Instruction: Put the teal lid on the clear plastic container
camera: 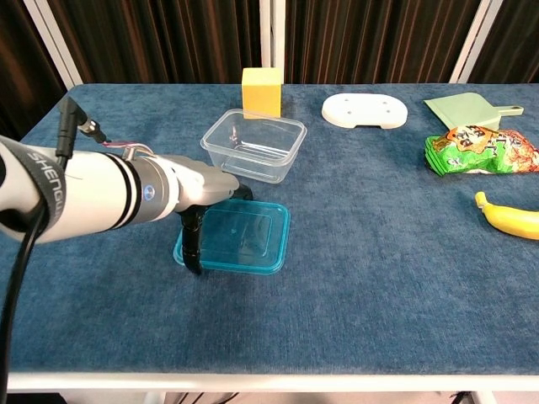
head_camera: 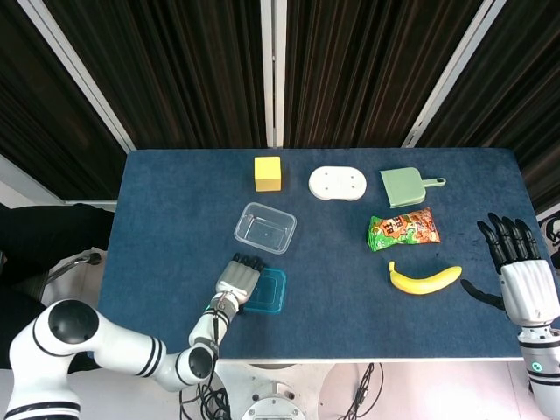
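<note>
The teal lid (head_camera: 271, 291) (camera: 248, 237) lies flat on the blue table, just in front of the clear plastic container (head_camera: 265, 227) (camera: 255, 146), which stands upright and empty. My left hand (head_camera: 237, 280) (camera: 200, 220) lies over the lid's left end. Its dark fingers (camera: 193, 244) reach down around the lid's left edge, and it grips the lid there. My right hand (head_camera: 514, 252) hovers above the table's right edge, fingers spread, holding nothing. It is out of the chest view.
A yellow block (head_camera: 268, 172) stands behind the container. Further right are a white oval plate (head_camera: 337, 183), a green dustpan (head_camera: 406, 185), a snack bag (head_camera: 403, 228) and a banana (head_camera: 424, 280). The table's front edge (camera: 269, 370) is close to the lid.
</note>
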You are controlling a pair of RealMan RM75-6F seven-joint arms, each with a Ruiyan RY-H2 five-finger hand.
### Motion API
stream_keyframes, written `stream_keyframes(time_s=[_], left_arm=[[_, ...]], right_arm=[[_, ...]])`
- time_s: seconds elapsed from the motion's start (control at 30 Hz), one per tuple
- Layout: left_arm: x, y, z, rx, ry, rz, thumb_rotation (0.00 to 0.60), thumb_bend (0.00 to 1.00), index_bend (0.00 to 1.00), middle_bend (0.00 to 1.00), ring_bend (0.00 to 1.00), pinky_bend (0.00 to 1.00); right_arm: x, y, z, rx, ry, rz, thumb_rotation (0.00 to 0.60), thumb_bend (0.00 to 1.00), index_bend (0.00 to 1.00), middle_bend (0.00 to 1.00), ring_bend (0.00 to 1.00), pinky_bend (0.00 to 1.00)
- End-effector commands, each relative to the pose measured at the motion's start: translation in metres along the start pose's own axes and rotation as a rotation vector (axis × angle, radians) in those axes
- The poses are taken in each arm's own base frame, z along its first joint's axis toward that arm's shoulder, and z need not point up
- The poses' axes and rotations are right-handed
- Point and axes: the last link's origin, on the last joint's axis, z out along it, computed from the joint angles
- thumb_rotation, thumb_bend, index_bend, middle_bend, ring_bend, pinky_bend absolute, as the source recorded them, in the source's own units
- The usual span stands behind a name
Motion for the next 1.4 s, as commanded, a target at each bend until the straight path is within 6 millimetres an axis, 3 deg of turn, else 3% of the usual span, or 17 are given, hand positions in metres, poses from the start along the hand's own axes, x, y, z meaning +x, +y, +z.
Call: stream_keyframes(time_s=[0.03, 0.23, 0.43, 0.57, 0.73, 0.93, 1.17, 1.4], left_arm=[[0.001, 0.000, -0.002, -0.014, 0.013, -0.006, 0.600, 0.19, 0.24, 0.12, 0.02, 0.08], [0.003, -0.006, -0.007, -0.035, 0.036, 0.007, 0.600, 0.27, 0.30, 0.22, 0.11, 0.11], [0.015, -0.030, -0.030, -0.036, 0.112, 0.038, 0.600, 0.27, 0.30, 0.23, 0.12, 0.12], [0.033, -0.056, -0.044, -0.062, 0.190, 0.050, 0.600, 0.27, 0.30, 0.24, 0.12, 0.10], [0.061, -0.081, -0.039, -0.103, 0.271, 0.056, 0.600, 0.29, 0.30, 0.24, 0.12, 0.08], [0.093, -0.089, -0.018, -0.168, 0.306, 0.150, 0.600, 0.30, 0.30, 0.24, 0.12, 0.07], [0.128, -0.074, 0.026, -0.227, 0.290, 0.230, 0.600, 0.31, 0.30, 0.23, 0.09, 0.06], [0.143, -0.061, 0.058, -0.247, 0.203, 0.257, 0.600, 0.31, 0.30, 0.23, 0.09, 0.05]], right_arm=[[0.000, 0.000, 0.000, 0.001, 0.000, 0.000, 0.600, 0.04, 0.00, 0.00, 0.00, 0.00], [-0.001, -0.003, 0.000, 0.006, -0.004, 0.000, 0.600, 0.04, 0.00, 0.00, 0.00, 0.00], [-0.001, -0.006, 0.000, 0.014, -0.003, -0.006, 0.600, 0.04, 0.00, 0.00, 0.00, 0.00], [0.000, -0.008, -0.001, 0.020, -0.001, -0.010, 0.600, 0.04, 0.00, 0.00, 0.00, 0.00], [0.000, -0.010, -0.003, 0.017, -0.008, -0.016, 0.600, 0.04, 0.00, 0.00, 0.00, 0.00], [0.002, -0.010, -0.006, -0.004, -0.008, -0.031, 0.600, 0.04, 0.00, 0.00, 0.00, 0.00], [0.005, -0.008, -0.010, -0.043, -0.013, -0.040, 0.600, 0.04, 0.00, 0.00, 0.00, 0.00], [0.008, -0.007, -0.011, -0.076, -0.012, -0.055, 0.600, 0.04, 0.00, 0.00, 0.00, 0.00]])
